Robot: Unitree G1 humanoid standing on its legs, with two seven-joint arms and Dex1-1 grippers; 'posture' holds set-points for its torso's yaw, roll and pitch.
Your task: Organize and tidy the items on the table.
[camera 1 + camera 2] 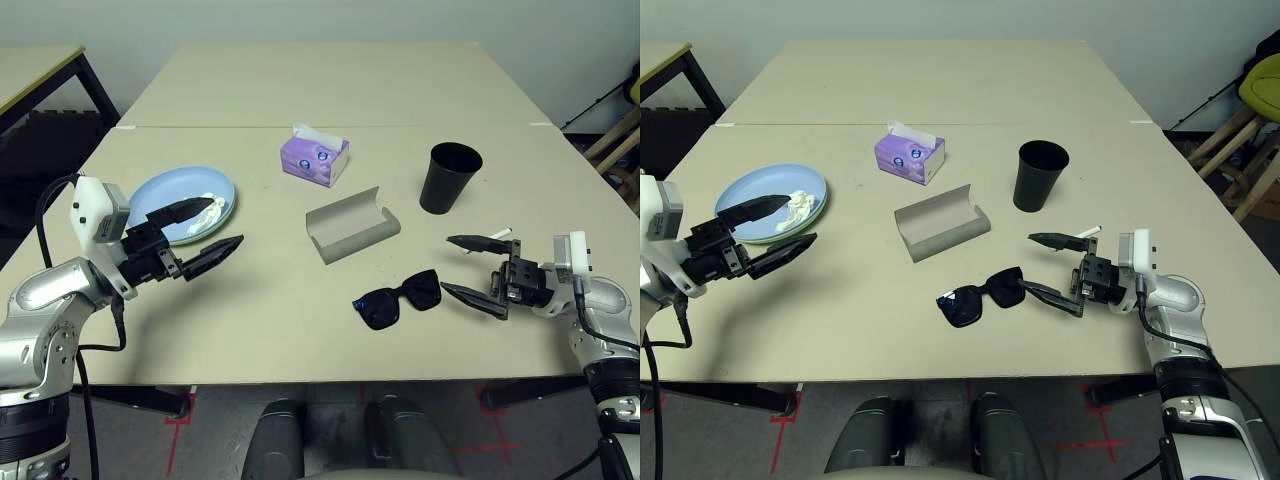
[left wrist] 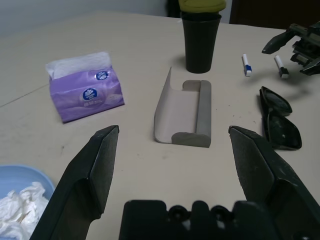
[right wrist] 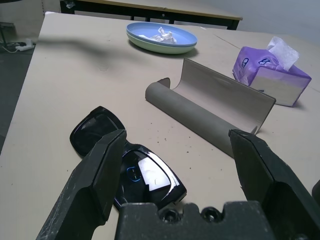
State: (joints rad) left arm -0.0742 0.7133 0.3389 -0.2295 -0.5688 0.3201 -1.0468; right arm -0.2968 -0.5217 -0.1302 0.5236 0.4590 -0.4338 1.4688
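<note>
My right gripper stands with both black fingers spread wide and nothing between them, pointing level toward the table's left side. The black plastic sunglasses lie just beyond its fingertips, not touched, near the front edge of the beige matte table. Their long axis runs roughly along that front edge, tilted slightly, so the fingers approach one end of the frame, not its broad side. I judge the right arm the nearer one by far. The forearm lies low over the front right corner.

Past the sunglasses the grey oblong glasses case lies open at mid-table, its trough facing up. The black plastic cup stands upright behind the right gripper, and a white pen lies just beside the upper finger.

My left gripper is likewise spread and empty, held level over the left part of the table, its upper finger above the rim of the stacked blue and green round plates holding crumpled white tissue.
</note>
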